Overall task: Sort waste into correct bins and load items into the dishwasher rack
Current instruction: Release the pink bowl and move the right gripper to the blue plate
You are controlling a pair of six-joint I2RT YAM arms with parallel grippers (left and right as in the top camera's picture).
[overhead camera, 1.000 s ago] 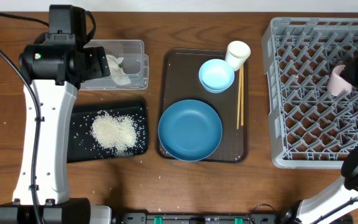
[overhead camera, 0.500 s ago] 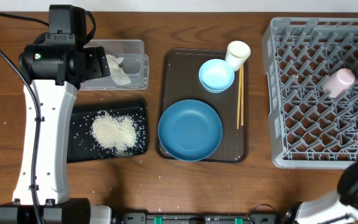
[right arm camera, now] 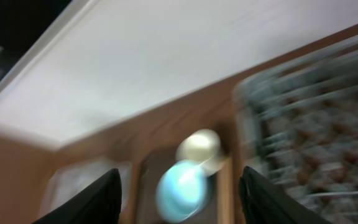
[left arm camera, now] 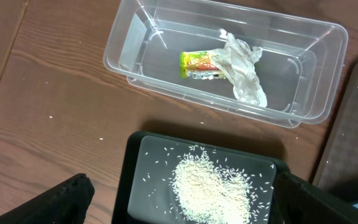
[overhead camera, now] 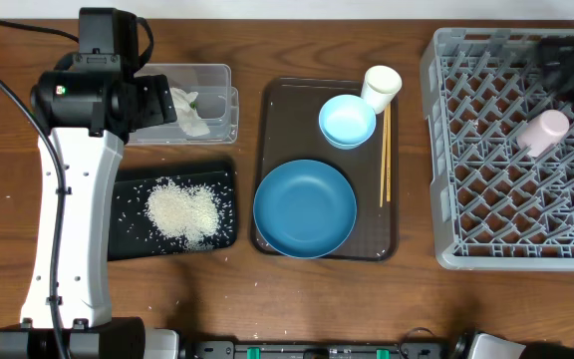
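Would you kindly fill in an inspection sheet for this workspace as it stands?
Surface: wooden table, stray grains near the black tray.
Job's things: rice on black tray; napkin and wrapper in clear tub; pink cup lying in rack; dark-blue bowl, light-blue bowl, chopsticks on brown tray, white cup at its corner.
Clutter: nothing seen.
Grippers: left gripper open, empty; right gripper open, empty, view blurred.
Cables: black cable beside left arm.
Surroundings: nothing seen.

Brown wood-grain table (overhead camera: 217,299), blurred pale wall (right arm camera: 166,56) beyond
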